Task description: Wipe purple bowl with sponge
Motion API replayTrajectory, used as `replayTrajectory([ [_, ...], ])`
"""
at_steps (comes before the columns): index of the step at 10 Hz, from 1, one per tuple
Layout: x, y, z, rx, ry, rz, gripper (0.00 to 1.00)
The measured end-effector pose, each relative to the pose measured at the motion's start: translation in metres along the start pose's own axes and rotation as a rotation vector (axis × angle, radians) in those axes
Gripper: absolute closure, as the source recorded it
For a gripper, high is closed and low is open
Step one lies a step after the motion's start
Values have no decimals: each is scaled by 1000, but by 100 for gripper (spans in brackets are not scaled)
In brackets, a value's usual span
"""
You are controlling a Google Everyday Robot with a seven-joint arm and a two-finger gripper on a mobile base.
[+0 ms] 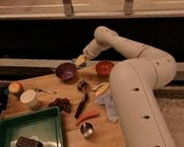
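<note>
The sponge (78,61) looks light and soft, likely to squash under pressure, so a pinch across its thicker end suits it. The gripper (83,62) is closed tight on it, hovering just beside the rim of the purple bowl (65,71). The bowl sits on the wooden board (47,91) and may slide when wiped.

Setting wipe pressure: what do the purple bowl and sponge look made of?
The purple bowl is probably plastic or glazed ceramic: even dark purple, smooth, slight sheen. The sponge looks like soft foam: pale yellow, matte. The gripper holds it, shut, just right of the bowl's rim.
</note>
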Motion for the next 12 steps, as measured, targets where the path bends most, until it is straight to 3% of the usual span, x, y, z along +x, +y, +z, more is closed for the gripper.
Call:
replayTrajectory([
  [1, -8, 12, 14, -31, 10, -23, 86],
  [8, -6, 9, 15, -15, 15, -24, 86],
  [12, -16, 31, 32, 39, 19, -184, 86],
])
